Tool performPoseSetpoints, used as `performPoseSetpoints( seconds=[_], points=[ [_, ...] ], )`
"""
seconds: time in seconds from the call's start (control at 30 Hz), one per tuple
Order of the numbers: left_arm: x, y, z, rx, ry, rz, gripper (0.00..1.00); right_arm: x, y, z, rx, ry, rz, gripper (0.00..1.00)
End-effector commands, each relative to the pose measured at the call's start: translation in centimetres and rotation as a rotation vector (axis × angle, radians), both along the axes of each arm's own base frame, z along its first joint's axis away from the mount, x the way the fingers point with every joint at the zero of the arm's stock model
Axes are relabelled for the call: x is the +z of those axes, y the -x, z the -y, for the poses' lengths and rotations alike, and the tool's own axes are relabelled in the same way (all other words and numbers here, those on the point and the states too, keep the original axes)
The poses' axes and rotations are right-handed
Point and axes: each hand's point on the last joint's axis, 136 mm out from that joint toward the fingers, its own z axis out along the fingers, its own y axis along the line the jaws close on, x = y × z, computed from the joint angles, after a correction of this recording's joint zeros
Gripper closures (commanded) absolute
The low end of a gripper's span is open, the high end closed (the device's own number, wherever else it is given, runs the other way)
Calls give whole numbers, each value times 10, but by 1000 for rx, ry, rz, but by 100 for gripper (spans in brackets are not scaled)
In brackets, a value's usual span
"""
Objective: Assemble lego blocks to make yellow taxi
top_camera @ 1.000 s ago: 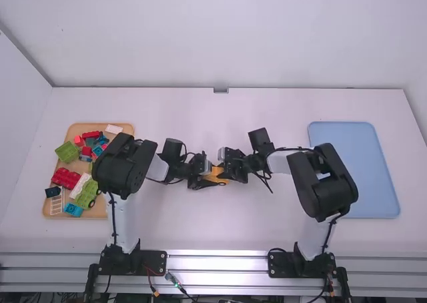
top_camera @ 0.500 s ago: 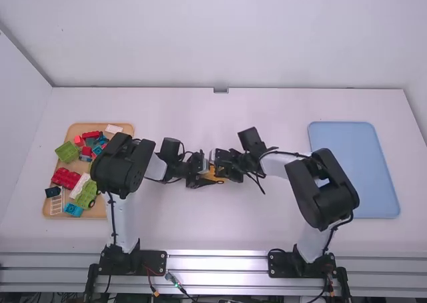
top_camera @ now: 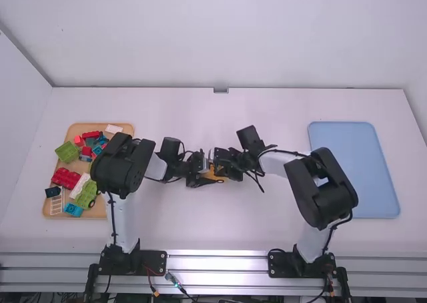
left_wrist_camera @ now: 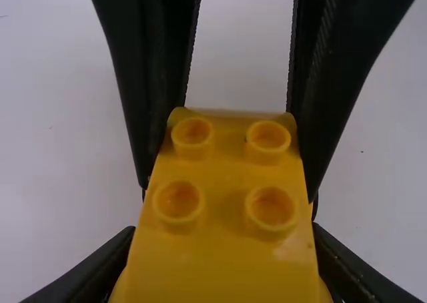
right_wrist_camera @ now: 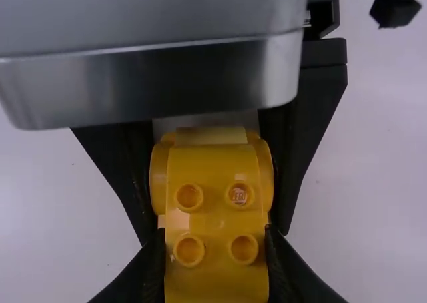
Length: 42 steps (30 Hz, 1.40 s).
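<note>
Left wrist view: left gripper (left_wrist_camera: 223, 263) has its fingers closed in against the two sides of a yellow lego piece (left_wrist_camera: 223, 216), studs facing the camera. Right gripper (right_wrist_camera: 217, 269), seen in its own wrist view, likewise pinches yellow between its fingers. Both grippers are therefore on the yellow work at once. A wider, rounded yellow part (right_wrist_camera: 160, 183) lies between the right gripper's fingers; whether it is a separate block cannot be told.

Position: yellow work near the middle of the tabletop (top_camera: 220, 229), about midway between its left and right edges. Long axis runs from one pair of fingers toward the other, roughly parallel to the tabletop's near edge. Neither arm is clearly nearer; the work bridges both.

Other stock: wooden tray (top_camera: 99, 213) by the left edge, with mixed blocks (top_camera: 67, 151); blue tray (top_camera: 363, 176) by the right edge.

Judgement: probably a join being pressed or adjusted. The next move likely depends on keeping the two grips in line along that axis; a skewed push could twist the yellow work or leave studs half seated.
</note>
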Motion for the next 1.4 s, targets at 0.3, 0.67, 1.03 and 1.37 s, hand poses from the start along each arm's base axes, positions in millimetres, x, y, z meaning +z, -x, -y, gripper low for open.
performPoseSetpoints(
  seconds=[0.3, 0.67, 1.03, 1.37],
  points=[
    [-8, 10, 7, -21, -7, -45, 60, -32, -7, 11, -89, 119, -51, 71],
    [-8, 10, 7, -21, -7, -45, 60, -24, -12, 11, -85, 61, -58, 63],
    [-9, 11, 7, -20, -9, -48, 58, 11, -5, 10, 33, -92, -28, 58],
    [-11, 13, 6, -19, -15, -70, 40, 41, -13, 14, 37, -166, 22, 1]
  ],
)
